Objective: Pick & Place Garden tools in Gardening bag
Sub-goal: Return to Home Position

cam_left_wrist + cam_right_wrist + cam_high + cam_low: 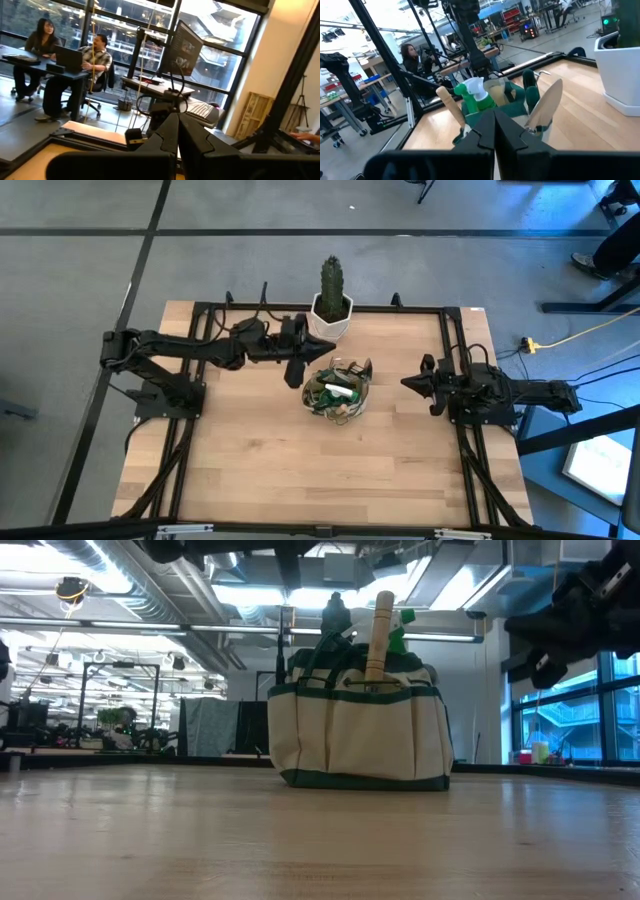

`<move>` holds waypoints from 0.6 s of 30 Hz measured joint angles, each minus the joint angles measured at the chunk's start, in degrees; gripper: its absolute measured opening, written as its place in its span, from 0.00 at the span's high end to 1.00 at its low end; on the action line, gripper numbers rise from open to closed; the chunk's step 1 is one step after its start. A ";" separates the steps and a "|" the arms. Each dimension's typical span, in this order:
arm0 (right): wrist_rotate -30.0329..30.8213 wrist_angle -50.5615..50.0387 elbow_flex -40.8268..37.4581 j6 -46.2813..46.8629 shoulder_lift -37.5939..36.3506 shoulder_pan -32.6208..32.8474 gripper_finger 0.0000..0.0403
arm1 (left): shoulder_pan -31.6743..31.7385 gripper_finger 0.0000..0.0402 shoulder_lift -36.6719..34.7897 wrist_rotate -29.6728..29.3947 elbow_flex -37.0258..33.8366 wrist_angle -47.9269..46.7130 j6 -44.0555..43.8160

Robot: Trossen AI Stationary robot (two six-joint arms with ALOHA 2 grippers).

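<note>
The bag (338, 391) stood upright near the middle of the table (260, 465), just in front of the cactus (331, 280) in its white pot (331, 318). It was loaded: the sprayer (474, 93) and a wooden handle (379, 632) stuck up out of it, with other tools beside them that could not be told apart from above. No tool lay on the bare table, so the packing looked done and only the retreat remained. The left gripper (294, 378) hung just beside the bag's left rim, fingers pressed together with nothing between them. It seemed raised, since the low view showed only dark arm parts along its top edge. The right gripper (408, 383), likewise closed and empty, sat well apart from the bag on its own side, pointing toward it. The left arm had the more delicate way home. It would do best to rise first and only then draw back toward its base, so that the fingers cleared the bag's short handles and the protruding tools, and so that the forearm did not sweep the cactus close behind it. Keeping both grippers closed would leave nothing to catch a strap. The bag looked soft and light, so a snag would probably tip it or drag it off centre. A slow start was the safer choice.
</note>
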 joint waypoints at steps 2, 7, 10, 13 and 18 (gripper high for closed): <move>0.00 -0.05 0.00 0.00 0.00 0.12 1.00 | -1.29 1.00 0.00 -1.49 0.00 0.04 0.78; 0.00 -0.79 0.00 0.00 0.07 0.12 1.00 | -3.39 1.00 0.00 -4.98 0.00 0.02 3.40; 0.00 -0.80 0.00 -0.02 0.07 0.12 1.00 | -4.56 1.00 0.02 -7.20 0.00 0.04 2.06; 0.00 -0.80 0.00 -0.02 0.07 0.12 1.00 | -5.91 1.00 0.02 -6.99 0.00 -0.22 2.39; 0.02 -0.80 0.00 -0.02 0.07 0.12 1.00 | -6.92 1.00 -0.30 -4.84 0.00 -0.73 2.91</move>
